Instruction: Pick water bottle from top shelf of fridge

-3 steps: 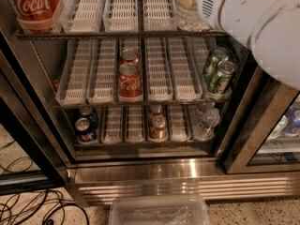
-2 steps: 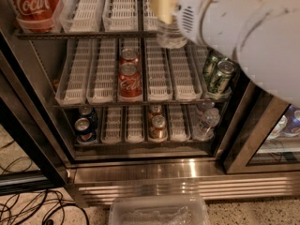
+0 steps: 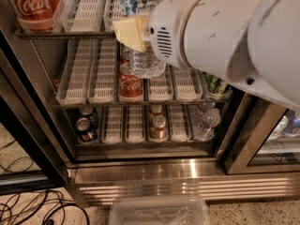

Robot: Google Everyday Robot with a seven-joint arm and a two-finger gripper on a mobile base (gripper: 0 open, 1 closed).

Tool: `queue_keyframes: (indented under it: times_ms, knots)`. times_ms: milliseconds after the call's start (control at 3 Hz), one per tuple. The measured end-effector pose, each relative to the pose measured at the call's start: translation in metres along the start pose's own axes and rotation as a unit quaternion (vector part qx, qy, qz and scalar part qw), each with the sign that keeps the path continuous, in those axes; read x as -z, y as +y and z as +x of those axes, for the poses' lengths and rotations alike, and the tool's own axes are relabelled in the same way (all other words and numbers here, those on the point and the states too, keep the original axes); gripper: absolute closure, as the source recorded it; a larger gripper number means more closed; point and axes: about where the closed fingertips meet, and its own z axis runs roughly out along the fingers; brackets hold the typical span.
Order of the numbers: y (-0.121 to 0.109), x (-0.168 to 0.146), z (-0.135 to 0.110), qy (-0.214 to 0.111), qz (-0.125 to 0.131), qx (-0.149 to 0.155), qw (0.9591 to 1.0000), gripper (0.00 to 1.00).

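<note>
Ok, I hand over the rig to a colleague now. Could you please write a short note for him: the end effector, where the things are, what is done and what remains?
End effector: in front of the open fridge, upper centre of the camera view, shut on the water bottle.
Water bottle: held in the air in front of the middle rack, not resting on the top shelf.
Done: the bottle is grasped and off the shelf.
Left: probably to set the bottle down on the middle rack, let go and draw the arm back out of the fridge. Go slowly, since the Coca-Cola can on the middle rack appears right beside the bottle's lower end.
</note>
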Motion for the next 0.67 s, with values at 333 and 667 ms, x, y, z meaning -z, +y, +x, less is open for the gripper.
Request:
queue_keyframes:
  times_ms: [333,667]
  knots:
    - [0.009,0.003,-0.012,-0.008,-0.002,0.009,0.9999,1.00]
    - [0.037,-0.007,-0.013,0.004,-0.041,0.020,0.9989,1.00]
